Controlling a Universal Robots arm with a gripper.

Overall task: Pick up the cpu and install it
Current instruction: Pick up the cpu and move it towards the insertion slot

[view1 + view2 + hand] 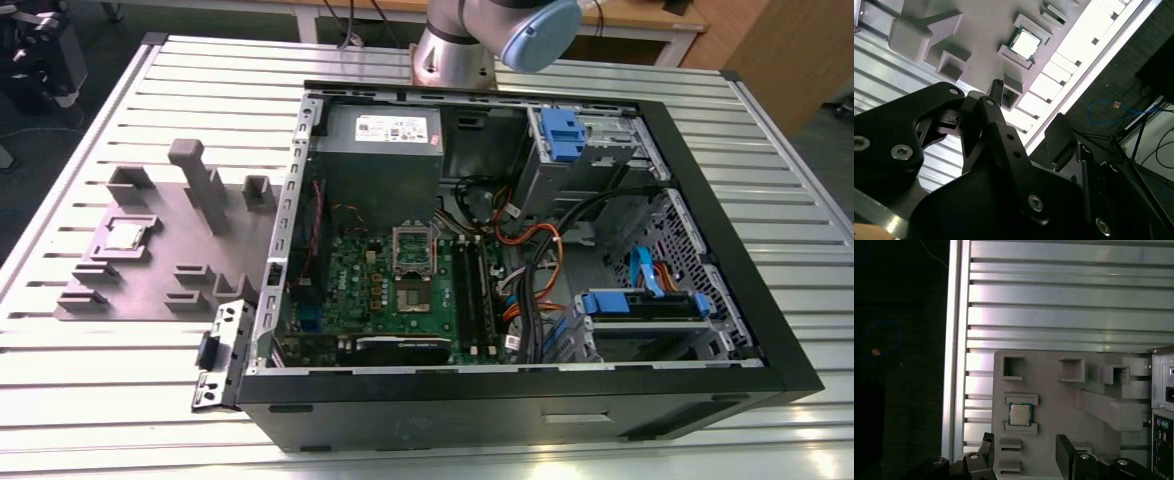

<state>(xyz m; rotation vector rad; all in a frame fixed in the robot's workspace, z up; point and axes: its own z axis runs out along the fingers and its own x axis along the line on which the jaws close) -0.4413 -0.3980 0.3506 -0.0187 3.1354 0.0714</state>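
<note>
- Plainly, the gripper [1026, 447] stands part open, gripping and touching nothing.
- Its fingers [1068, 452] hang over the grey fixture [1054, 405], near the cpu [1019, 414] seated between two blocks.

Black gripper [1024, 438] aloft, its 2 jaws partly apart, empty.

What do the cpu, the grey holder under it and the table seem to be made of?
The cpu: metal top, silvery-grey with a soft sheen; its thin teal rim may be circuit board. The holder: probably plastic, uniform matte grey, no glare. The table: likely aluminium, ribbed slats with bright streaky reflections.
</note>
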